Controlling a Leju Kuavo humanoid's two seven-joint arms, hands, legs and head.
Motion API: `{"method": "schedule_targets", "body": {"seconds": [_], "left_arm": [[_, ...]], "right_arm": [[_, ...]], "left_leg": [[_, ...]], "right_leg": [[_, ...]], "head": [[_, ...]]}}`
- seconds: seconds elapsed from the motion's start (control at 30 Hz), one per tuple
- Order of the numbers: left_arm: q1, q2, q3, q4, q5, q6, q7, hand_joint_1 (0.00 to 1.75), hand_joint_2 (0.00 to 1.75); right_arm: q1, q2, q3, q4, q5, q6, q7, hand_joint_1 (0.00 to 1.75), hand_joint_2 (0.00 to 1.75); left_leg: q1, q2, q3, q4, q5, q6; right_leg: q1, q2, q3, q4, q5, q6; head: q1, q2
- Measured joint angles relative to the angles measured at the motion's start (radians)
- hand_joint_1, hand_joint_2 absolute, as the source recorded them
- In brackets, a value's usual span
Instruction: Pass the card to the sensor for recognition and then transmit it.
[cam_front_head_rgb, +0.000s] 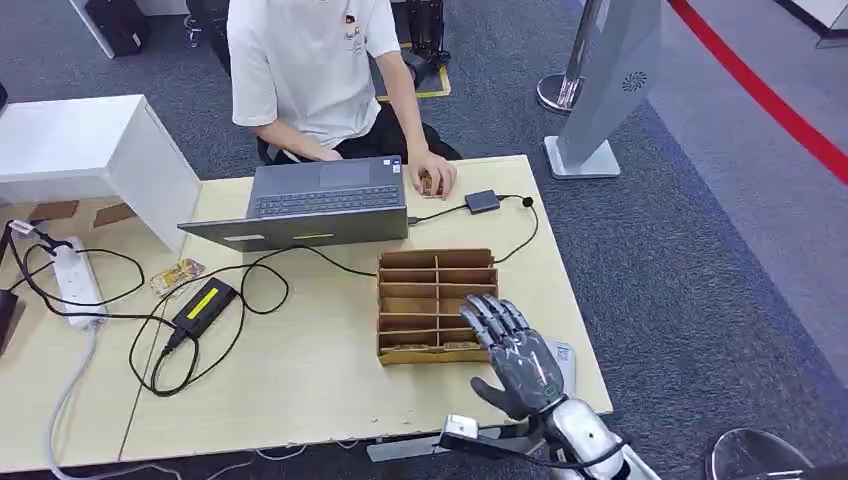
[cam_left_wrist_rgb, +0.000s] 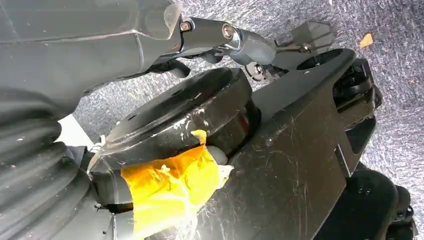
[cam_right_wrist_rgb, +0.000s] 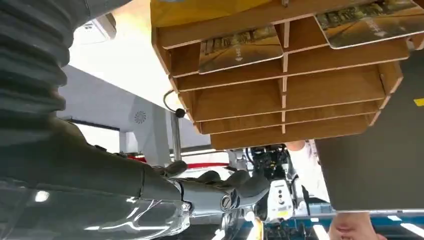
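A wooden card rack (cam_front_head_rgb: 437, 290) stands on the table right of centre, with cards (cam_front_head_rgb: 432, 346) lying in its nearest row. My right hand (cam_front_head_rgb: 515, 355) hovers over the rack's near right corner, fingers spread and holding nothing. In the right wrist view the rack (cam_right_wrist_rgb: 285, 85) is close in front of the hand (cam_right_wrist_rgb: 210, 192), with one card (cam_right_wrist_rgb: 240, 47) in a slot and a second card (cam_right_wrist_rgb: 370, 22) beside it. A small dark sensor box (cam_front_head_rgb: 481, 201) lies behind the rack, cabled to the laptop (cam_front_head_rgb: 320, 205). My left hand (cam_left_wrist_rgb: 100, 45) hangs beside my body, fingers stretched out and holding nothing.
A person sits behind the laptop with one hand (cam_front_head_rgb: 435, 180) on the table near the sensor. A power strip (cam_front_head_rgb: 75, 280), a black adapter (cam_front_head_rgb: 203, 305) and looping cables lie on the left half. A white cabinet (cam_front_head_rgb: 90, 150) and a grey stand (cam_front_head_rgb: 610, 80) flank the table.
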Motion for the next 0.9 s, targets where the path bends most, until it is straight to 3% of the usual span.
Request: {"method": "schedule_targets", "body": {"seconds": [0.9], "left_arm": [[-0.001, 0.0, 0.0, 0.0, -0.012, -0.007, 0.0, 0.0, 1.75]], "right_arm": [[-0.038, 0.036, 0.032, 0.016, -0.009, 0.023, 0.0, 0.0, 1.75]], "left_leg": [[0.0, 0.0, 0.0, 0.0, 0.0, 0.0]], "right_leg": [[0.0, 0.0, 0.0, 0.0, 0.0, 0.0]], "head": [[0.0, 0.0]]}}
